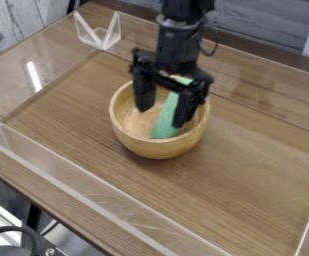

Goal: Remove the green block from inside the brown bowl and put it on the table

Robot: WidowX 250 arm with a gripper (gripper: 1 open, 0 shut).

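The brown bowl [127,132] stands in the middle of the table [250,175]. Inside it the green block [165,124] leans tilted, its upper end resting toward the far right rim. My gripper [168,112] has come down from above and is open, with one black finger on each side of the block's upper part, reaching into the bowl. I cannot tell whether the fingers touch the block. The block's top end is partly hidden behind the gripper.
Low clear acrylic walls [77,185] border the tabletop on all sides, with a folded clear piece [101,32] at the back left corner. Bare wood surrounds the bowl to the right and front.
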